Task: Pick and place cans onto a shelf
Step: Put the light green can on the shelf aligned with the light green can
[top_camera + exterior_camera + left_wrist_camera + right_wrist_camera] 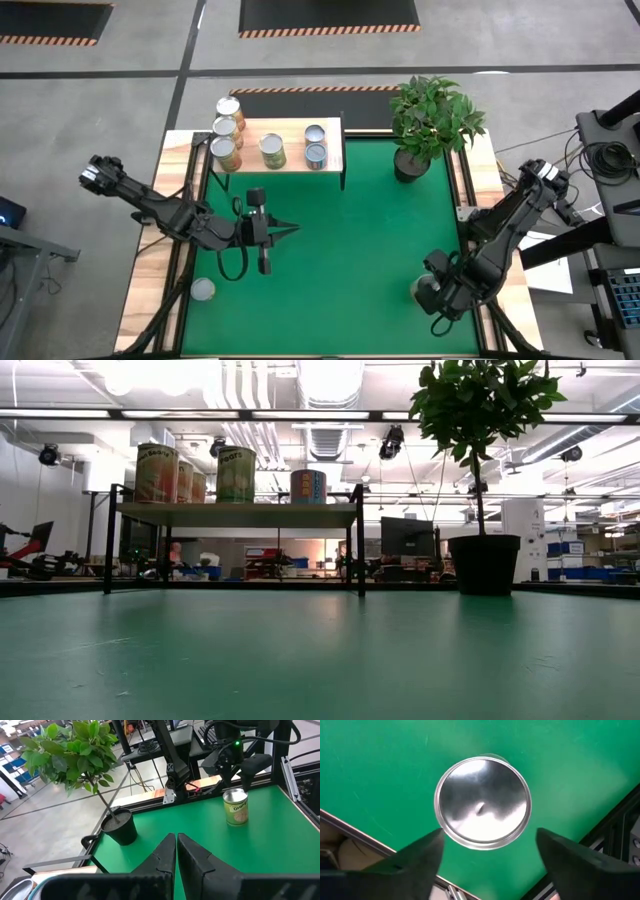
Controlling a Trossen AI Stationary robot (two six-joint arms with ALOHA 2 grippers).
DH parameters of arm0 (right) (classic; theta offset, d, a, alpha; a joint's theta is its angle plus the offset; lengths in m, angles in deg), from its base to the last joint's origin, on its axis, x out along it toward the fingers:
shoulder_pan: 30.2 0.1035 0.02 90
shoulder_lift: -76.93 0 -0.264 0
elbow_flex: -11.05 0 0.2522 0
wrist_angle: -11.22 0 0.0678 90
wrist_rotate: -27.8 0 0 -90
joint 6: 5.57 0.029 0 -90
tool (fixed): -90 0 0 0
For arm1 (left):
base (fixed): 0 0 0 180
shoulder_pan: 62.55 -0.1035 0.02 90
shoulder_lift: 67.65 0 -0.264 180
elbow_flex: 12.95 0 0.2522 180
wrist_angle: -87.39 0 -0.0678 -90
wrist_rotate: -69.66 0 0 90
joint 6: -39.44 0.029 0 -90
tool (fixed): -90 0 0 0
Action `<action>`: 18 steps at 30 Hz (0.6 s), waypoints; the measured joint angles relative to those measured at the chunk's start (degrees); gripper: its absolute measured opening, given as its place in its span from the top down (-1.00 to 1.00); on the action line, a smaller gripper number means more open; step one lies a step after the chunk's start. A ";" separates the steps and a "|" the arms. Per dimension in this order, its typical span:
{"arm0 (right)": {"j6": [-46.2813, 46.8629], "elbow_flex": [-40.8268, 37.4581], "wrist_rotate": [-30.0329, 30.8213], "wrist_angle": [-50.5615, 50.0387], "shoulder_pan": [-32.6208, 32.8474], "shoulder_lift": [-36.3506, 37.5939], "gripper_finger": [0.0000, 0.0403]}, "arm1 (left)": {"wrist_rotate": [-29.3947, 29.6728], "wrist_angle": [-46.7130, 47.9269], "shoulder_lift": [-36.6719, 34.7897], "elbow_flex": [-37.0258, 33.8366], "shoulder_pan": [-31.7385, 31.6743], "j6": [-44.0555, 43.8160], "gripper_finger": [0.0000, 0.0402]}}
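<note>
A: Where do the cans stand?
B: Six sit on the shelf point(285, 145), the light wood plank on thin black legs at the far edge of the green mat point(330, 270). Three form a column at its left end point(228, 130), one stands by itself point(272, 151), and a pair stands farther right point(315, 146).

A: And off the shelf?
B: Two. An orange-labelled can point(235, 807) stands upright near the mat's front right corner, and a pale-topped can point(203, 290) sits by the front left edge.

A: What does one view give that another doesn't?
B: The right wrist view looks straight down on that orange-labelled can's silvery lid, with one dark finger point(415, 857) on each side and a gap between finger and rim. From above the arm largely covers it. The low view shows the shelved cans from the side but neither arm.

A: So the right gripper point(487, 852)?
B: Spread wide above the can, touching nothing.

A: The left gripper point(176, 851)?
B: Pressed together, empty, hovering over the middle left of the mat and pointing right.

A: Anything in the way?
B: A potted plant point(425, 125) stands at the far right corner, just right of the shelf.
</note>
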 joint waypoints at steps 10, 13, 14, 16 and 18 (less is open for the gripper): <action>-5.66 -0.02 -0.06 2.38 -0.01 -3.69 -0.91 | 0.00 0.19 0.00 0.00 0.02 0.00 1.00; -9.45 0.35 -0.01 3.59 -0.02 -5.96 -0.91 | 0.00 0.22 0.00 0.00 0.01 0.00 1.00; -10.25 0.42 0.05 3.68 -0.02 -6.62 -0.91 | 0.01 0.23 0.00 0.00 0.00 0.00 1.00; -11.15 0.39 1.30 3.02 0.00 -7.86 -0.91 | 0.02 0.21 0.00 0.00 0.00 0.01 1.00; -12.70 0.37 3.35 2.99 0.00 -8.78 -0.91 | 0.02 0.19 -0.03 0.00 0.00 0.31 1.00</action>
